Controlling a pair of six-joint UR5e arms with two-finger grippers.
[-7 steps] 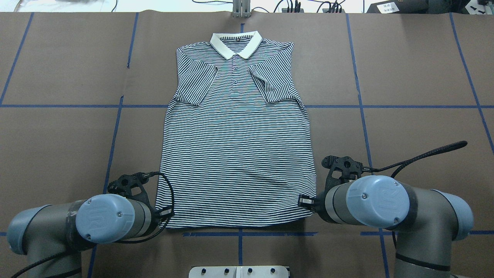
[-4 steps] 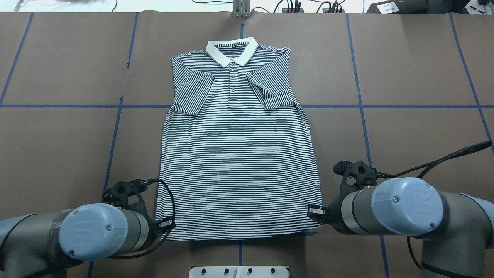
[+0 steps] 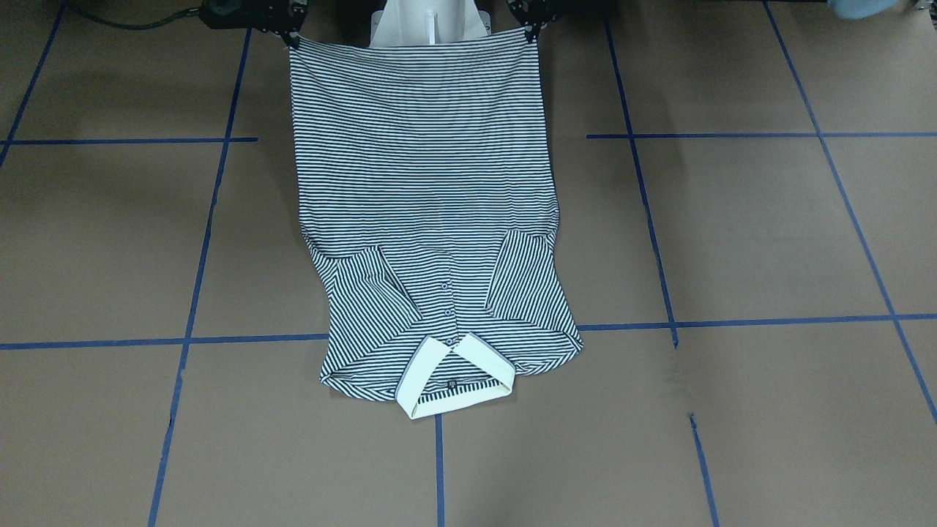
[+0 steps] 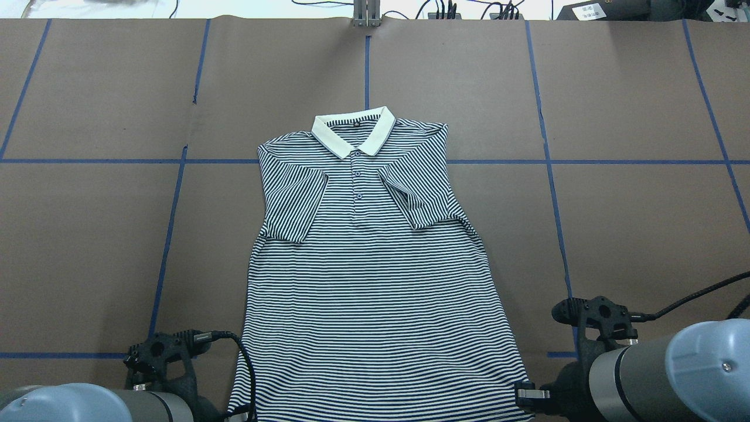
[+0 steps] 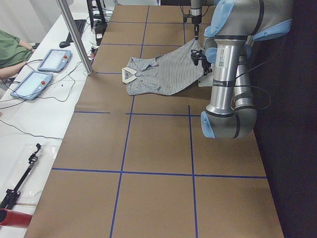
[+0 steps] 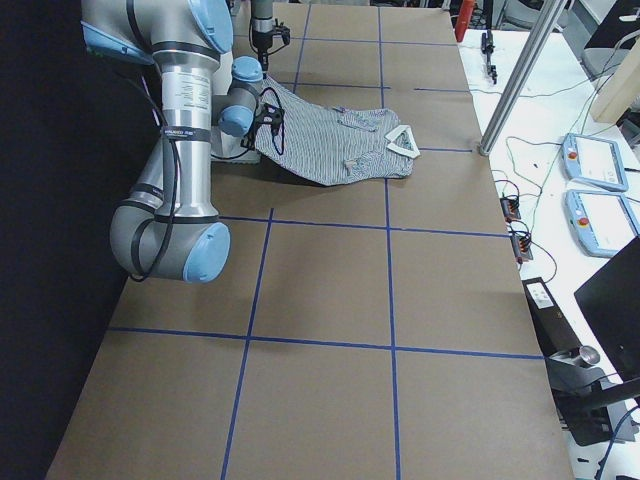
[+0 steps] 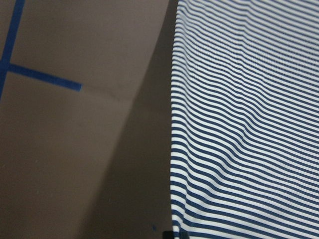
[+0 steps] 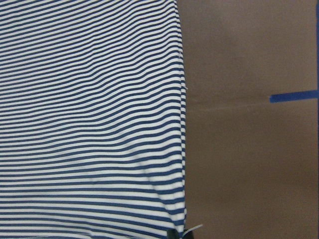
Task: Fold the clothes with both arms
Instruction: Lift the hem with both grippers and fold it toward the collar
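The striped polo shirt (image 4: 375, 293) lies face up, cream collar (image 4: 351, 132) away from me and both sleeves folded in over the chest. It also shows in the front-facing view (image 3: 424, 183). My left gripper (image 4: 237, 413) is shut on the hem's left corner, and my right gripper (image 4: 524, 394) is shut on its right corner. In the front-facing view the left gripper (image 3: 528, 29) and right gripper (image 3: 289, 35) hold the hem stretched taut near my base. The side views show the hem end (image 5: 190, 59) raised off the table. Both wrist views show striped cloth (image 7: 239, 124) (image 8: 89, 114).
Brown paper marked with blue tape lines (image 4: 551, 161) covers the table. My white pedestal base (image 3: 428, 25) sits behind the hem. A metal post (image 4: 366, 14) stands at the far edge. Tablets (image 5: 54, 59), cables and a person's arm (image 5: 10, 47) are beyond it.
Both grippers have drawn back toward my base with the hem. The whole shirt has slid toward me; the collar has moved from the far edge to the blue cross line.
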